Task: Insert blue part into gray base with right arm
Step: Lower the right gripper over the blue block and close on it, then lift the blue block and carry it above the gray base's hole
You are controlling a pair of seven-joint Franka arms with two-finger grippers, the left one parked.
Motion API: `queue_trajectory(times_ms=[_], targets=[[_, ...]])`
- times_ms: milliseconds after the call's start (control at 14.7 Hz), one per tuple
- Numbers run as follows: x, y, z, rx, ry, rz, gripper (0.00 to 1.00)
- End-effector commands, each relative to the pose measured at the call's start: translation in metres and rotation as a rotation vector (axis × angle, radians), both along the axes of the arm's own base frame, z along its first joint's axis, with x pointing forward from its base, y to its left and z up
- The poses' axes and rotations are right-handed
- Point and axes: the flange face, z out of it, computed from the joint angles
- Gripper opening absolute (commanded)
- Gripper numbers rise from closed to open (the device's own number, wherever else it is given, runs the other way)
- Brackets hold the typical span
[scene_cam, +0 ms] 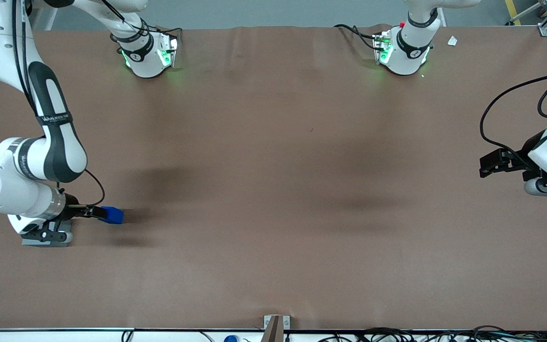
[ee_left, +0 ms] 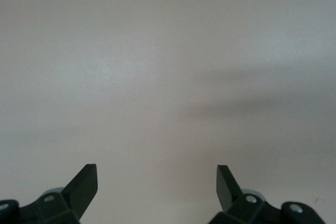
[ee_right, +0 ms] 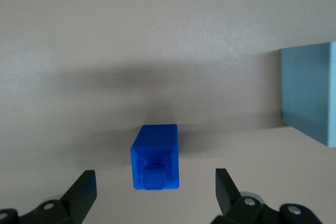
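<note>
My gripper (ee_right: 155, 192) hangs open above the blue part (ee_right: 155, 157), near the gray base (ee_right: 312, 93); an off-centre close could tip the part.

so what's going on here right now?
The right arm is going after the blue part, which sits on the brown table toward the working arm's end. Its gripper is open and well above the table, with the part below the fingers and not yet between them, so nothing is grasped yet. The gray base stands beside the part, apart from it, mostly hidden under the arm in the front view. Insertion has not started.
</note>
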Motion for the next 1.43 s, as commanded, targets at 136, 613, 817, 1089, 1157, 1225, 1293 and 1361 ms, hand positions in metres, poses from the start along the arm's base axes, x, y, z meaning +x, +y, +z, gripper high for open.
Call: queue_trajectory(times_ms=[136, 613, 817, 1089, 1157, 1225, 1293, 1361], targets=[[-0.001, 0.007, -0.025, 0.026, 0.031, -0.02, 1.0], [-0.002, 0.011, -0.041, 0.029, 0.05, -0.026, 0.94], [-0.001, 0.01, -0.044, 0.028, 0.044, -0.027, 0.74], [-0.001, 0.008, -0.046, 0.029, 0.043, -0.027, 0.19], [-0.001, 0.008, -0.046, 0.028, 0.045, -0.029, 0.07], [-0.001, 0.008, -0.046, 0.028, 0.047, -0.029, 0.03], [0.0, 0.008, -0.044, 0.028, 0.047, -0.031, 0.02], [0.002, 0.005, -0.038, 0.028, 0.036, -0.029, 0.01]])
